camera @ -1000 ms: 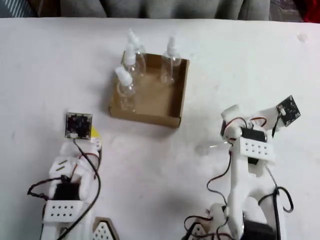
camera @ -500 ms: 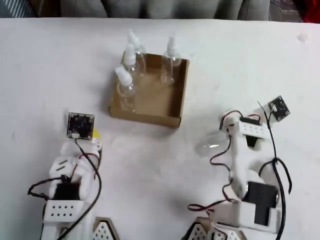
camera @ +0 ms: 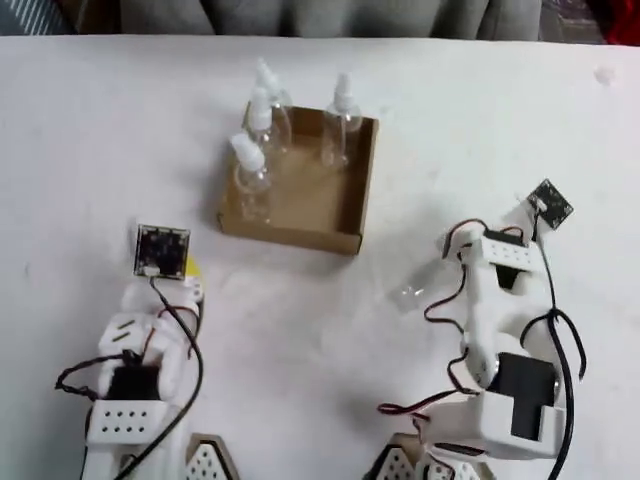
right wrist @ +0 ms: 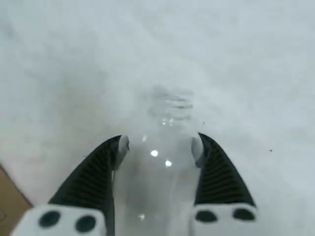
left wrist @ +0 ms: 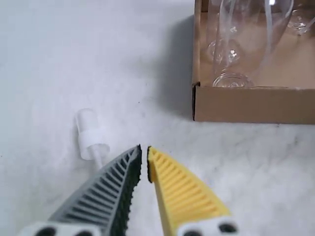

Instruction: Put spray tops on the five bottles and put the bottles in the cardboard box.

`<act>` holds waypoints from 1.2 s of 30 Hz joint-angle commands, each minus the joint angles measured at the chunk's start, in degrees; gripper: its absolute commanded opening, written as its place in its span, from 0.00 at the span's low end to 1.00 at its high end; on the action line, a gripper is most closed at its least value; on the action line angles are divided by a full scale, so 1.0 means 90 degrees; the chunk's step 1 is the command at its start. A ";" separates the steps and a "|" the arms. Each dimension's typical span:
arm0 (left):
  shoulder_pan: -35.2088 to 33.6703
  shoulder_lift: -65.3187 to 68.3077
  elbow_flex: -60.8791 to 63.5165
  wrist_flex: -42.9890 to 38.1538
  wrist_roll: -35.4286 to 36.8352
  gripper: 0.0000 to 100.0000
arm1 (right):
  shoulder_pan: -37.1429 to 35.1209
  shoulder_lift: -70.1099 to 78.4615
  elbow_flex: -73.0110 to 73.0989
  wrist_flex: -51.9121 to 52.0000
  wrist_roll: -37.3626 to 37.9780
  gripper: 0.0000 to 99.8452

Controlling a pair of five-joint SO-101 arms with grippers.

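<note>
The cardboard box [camera: 345, 215] stands at the middle back with several clear bottles [camera: 340, 125] upright in it, each wearing a white spray top. My right gripper [right wrist: 160, 147] is shut on a clear bottle [right wrist: 157, 172] with no top; its bare threaded neck [right wrist: 170, 105] points away over the table. From above, that bottle [camera: 408, 295] lies to the left of the right arm [camera: 495, 265]. My left gripper [left wrist: 144, 148] is shut and holds nothing. A loose white spray top [left wrist: 90, 137] lies on the table beside its tip. The box's near wall [left wrist: 253, 103] is just beyond.
The left arm [camera: 140, 370] sits at the front left, the right arm at the front right with loose cables [camera: 440, 300] around it. White tabletop [camera: 100, 130] stretches on both sides of the box and between the arms.
The right arm has reared up and stretched forward, its wrist swinging left, with the bottle staying in its grip near the same spot. The left arm has kept still.
</note>
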 commanded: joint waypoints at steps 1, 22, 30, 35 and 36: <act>0.0083 0.0073 -0.0029 0.0117 -0.0068 0.02 | 0.0288 -0.0269 -0.0567 0.0650 0.0400 0.02; 0.0034 0.0073 -0.0029 0.0127 -0.0078 0.02 | 0.0503 -0.1226 -0.0615 0.1548 0.7267 0.02; 0.0034 0.0083 -0.0029 0.0127 -0.0078 0.02 | 0.0552 -0.1158 -0.0772 0.1646 0.8821 0.03; 0.0034 0.0083 -0.0029 0.0127 -0.0078 0.02 | 0.0435 -0.1148 -0.0772 0.2173 0.8811 0.19; 0.0034 0.0083 -0.0029 0.0127 -0.0078 0.02 | 0.0405 -0.1148 -0.0772 0.2212 0.8811 0.21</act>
